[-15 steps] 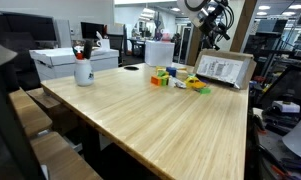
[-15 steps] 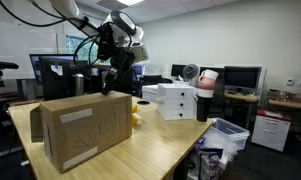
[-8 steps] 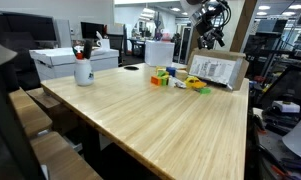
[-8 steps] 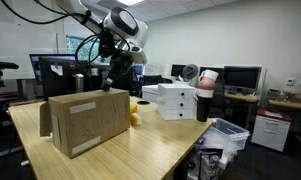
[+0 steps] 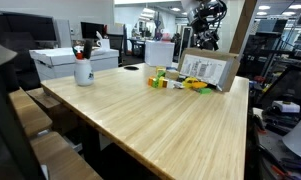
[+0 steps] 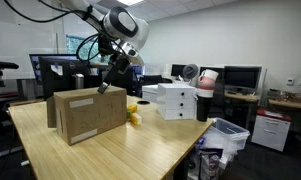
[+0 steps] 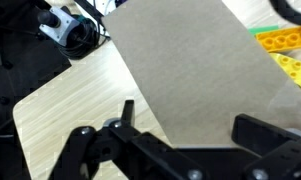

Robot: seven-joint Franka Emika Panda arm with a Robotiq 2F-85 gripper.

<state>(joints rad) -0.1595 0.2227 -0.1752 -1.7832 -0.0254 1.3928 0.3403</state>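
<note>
The jaws stand wide apart in the wrist view, a dark finger (image 7: 126, 112) low on one side and its mate low on the other; the gripper (image 7: 186, 120) has the flat brown face of the cardboard box (image 7: 195, 65) filling the gap between them; whether the pads press on the cardboard I cannot tell, and nothing is visibly clamped.

In an exterior view the gripper (image 6: 111, 80) hangs from the arm, tips right at the top rear edge of the cardboard box (image 6: 87, 115); in an exterior view the gripper (image 5: 204, 42) sits just above the cardboard box (image 5: 209, 70).

The box stands upright on the wooden table (image 5: 160, 125), towards its far end, with a white label on one broad face; in both exterior views it rests flat on the tabletop.

Coloured blocks (image 5: 170, 80) lie just beside the box on the table; the wrist view shows yellow and green ones (image 7: 282, 42) next to the box's edge; a white mug (image 5: 83, 71) holding pens stands well apart, near the table's opposite edge; white cartons (image 6: 176, 100) are stacked beyond the box; a clear plastic bin (image 6: 226, 135) sits on the floor off the table's end.
</note>
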